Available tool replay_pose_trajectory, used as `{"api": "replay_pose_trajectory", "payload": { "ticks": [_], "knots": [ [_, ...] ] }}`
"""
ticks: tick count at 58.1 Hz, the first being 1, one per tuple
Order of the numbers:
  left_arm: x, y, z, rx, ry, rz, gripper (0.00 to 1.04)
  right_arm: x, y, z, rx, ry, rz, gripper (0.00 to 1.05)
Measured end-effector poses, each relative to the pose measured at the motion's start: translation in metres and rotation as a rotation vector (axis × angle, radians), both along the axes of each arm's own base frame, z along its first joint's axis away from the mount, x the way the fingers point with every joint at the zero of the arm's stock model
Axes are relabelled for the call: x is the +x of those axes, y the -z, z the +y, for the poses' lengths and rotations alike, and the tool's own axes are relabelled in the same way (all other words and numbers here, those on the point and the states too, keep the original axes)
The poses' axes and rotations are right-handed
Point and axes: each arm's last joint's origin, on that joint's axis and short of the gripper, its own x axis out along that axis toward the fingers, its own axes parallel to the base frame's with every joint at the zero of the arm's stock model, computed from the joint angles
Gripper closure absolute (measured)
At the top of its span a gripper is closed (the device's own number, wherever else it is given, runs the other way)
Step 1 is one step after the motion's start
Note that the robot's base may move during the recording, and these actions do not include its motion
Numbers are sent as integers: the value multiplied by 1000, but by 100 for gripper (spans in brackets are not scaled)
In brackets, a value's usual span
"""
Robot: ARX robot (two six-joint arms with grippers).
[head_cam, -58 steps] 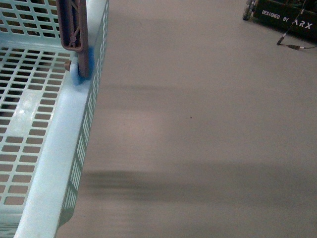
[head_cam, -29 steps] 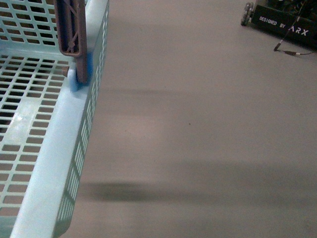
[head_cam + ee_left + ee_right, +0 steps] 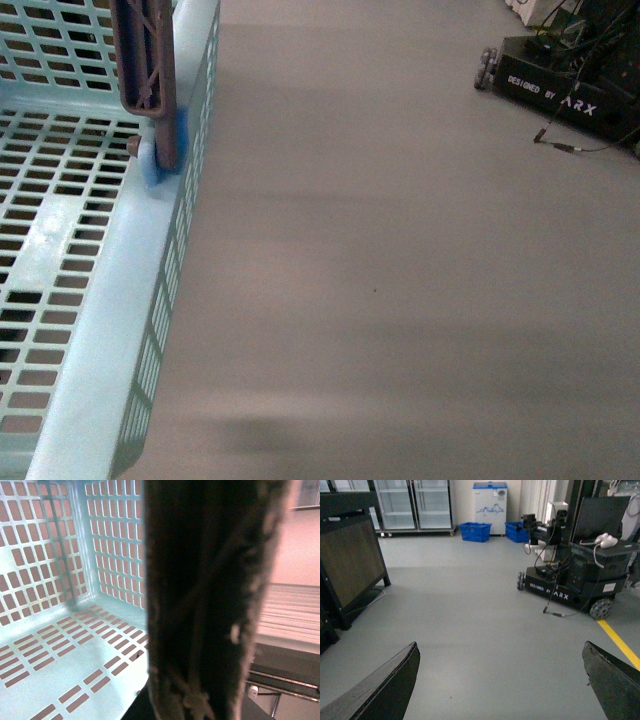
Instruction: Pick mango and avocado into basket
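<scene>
Front view: the basket [image 3: 110,300] was seen at the left edge, with a brown handle [image 3: 145,60] raised at its rim. Its slotted inner corner was shown in the left wrist view, where the left tool [image 3: 210,600] was only a dark blur against the lens; whether it was clenched could not be told. The right tool [image 3: 500,655] was held released, fingers wide apart, over grey floor [image 3: 400,250]. A black wheeled base [image 3: 570,85] marked ARX was parked well apart.

Basket [image 3: 100,330] at 9 o'clock, handle [image 3: 145,60] at 11 o'clock on its right rim, floor [image 3: 400,250] beside, wheeled base [image 3: 570,95] far at 2 o'clock.
</scene>
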Motion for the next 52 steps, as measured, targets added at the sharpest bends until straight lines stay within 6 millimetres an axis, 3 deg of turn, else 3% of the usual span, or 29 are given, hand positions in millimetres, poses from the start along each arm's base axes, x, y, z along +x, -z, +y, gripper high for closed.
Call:
{"api": "replay_pose_trajectory", "payload": {
  "ticks": [52],
  "knots": [
    [0, 0, 0, -1, -1, -1, 98, 0, 0, 0, 0, 0, 0, 8]
  ]
}}
